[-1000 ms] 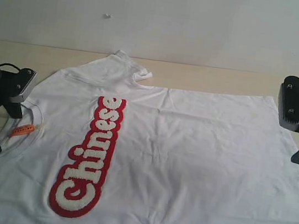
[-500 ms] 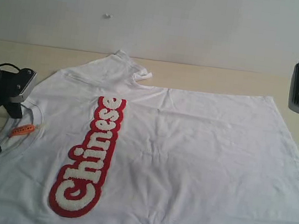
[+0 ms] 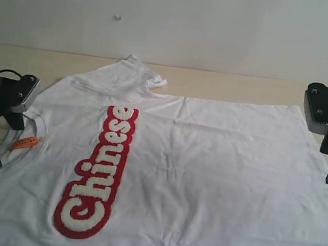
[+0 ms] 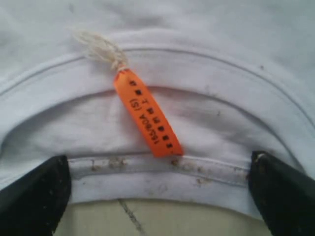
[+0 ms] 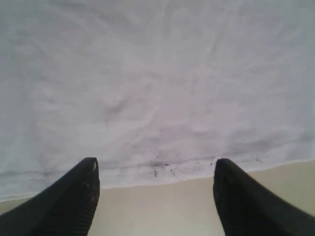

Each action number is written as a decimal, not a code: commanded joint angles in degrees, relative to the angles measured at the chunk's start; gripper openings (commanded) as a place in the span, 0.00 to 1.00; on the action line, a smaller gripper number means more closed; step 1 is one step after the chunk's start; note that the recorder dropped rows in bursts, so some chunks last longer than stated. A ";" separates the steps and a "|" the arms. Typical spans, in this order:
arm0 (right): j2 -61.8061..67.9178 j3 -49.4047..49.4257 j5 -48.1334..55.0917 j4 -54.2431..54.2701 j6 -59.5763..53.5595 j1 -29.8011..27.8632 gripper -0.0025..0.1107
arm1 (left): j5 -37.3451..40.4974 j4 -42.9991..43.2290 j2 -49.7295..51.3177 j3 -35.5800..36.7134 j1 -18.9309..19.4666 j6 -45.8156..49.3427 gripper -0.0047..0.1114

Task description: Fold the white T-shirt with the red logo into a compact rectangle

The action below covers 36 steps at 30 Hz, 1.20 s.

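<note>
Roughly, table (image 3: 230, 83): pale wood, with only a bare strip showing beyond the shirt.
White T-shirt (image 3: 217, 179): spread flat and front up over most of the table, neck toward the left arm, hem toward the right. No fold in the body yet; only the far sleeve (image 3: 143, 77) is bunched a little.
Red logo (image 3: 97, 172): face up on the chest, well apart from both grippers.
Step in hand: I'd say the very start, with both arms lining up for a first grab at opposite ends.
Left gripper (image 4: 157, 196): jaws spread wide, straddling a stretch of the collar (image 4: 162, 169) where it meets bare table. It pinches nothing.
Right gripper (image 5: 156, 191): jaws apart with nothing between them, poised at the hem (image 5: 162, 172), bare table just beyond it.
Next move: to my eye, each gripper must come down and close on its own edge, catching both layers. Then both should lift evenly so the cloth doesn't drag askew.
Neck tag (image 4: 147, 118): orange, on a bit of string, lying inside the collar near the left gripper's line. It could get nipped.
Hard to tell: the near side of the shirt and its near sleeve run off the exterior view. I can't tell whether either gripper's tips touch cloth. Some of the tag's small print is unreadable, though the size shows, and the dark specks on collar and hem could be stains or lint.
</note>
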 commanded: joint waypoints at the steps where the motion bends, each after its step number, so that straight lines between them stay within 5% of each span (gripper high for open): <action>1: 5.87 -3.27 -1.19 -4.77 0.13 -3.05 0.59 | -0.25 0.93 1.06 0.78 0.00 0.42 0.85; 13: 11.91 -4.59 -9.16 3.83 -10.30 -5.59 0.59 | -0.37 -0.38 1.06 0.78 0.00 0.42 0.85; 36: 12.02 -4.71 -10.85 3.79 -4.16 -5.59 0.59 | -0.37 -1.02 1.06 0.78 0.00 0.42 0.85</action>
